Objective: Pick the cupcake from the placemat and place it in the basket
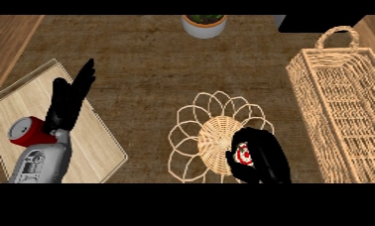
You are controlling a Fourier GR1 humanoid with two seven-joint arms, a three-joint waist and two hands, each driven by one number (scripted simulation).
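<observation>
Lifting the cupcake (244, 154) off the placemat (209, 121) looks like the step to do now. The right hand (265, 155) is at the near right edge of the placemat. Its fingers and thumb are curled round the cupcake, so only a bit of red and white peeks out. I cannot tell if the cupcake sits on the placemat or is a little way up. To do this well, I think the hand should hold its fingers curled and go straight up first. That way the cupcake does not drag on the loopy edge of the placemat and pull it along. The cupcake should stay the right way up. The wicker basket (337, 101) stands to the right of the placemat, apart from it. Its side looks tall, so the cupcake has to go high enough to clear the rim before it moves across. Then it can go down inside and the fingers can open. The left hand (70, 98) rests far to the left of the placemat, fingers straight and holding nothing, over a wooden board (95, 136) and near a red can (28, 131). A potted plant (204, 26) stands on the bench (139, 56) beyond the placemat, out of the way.
</observation>
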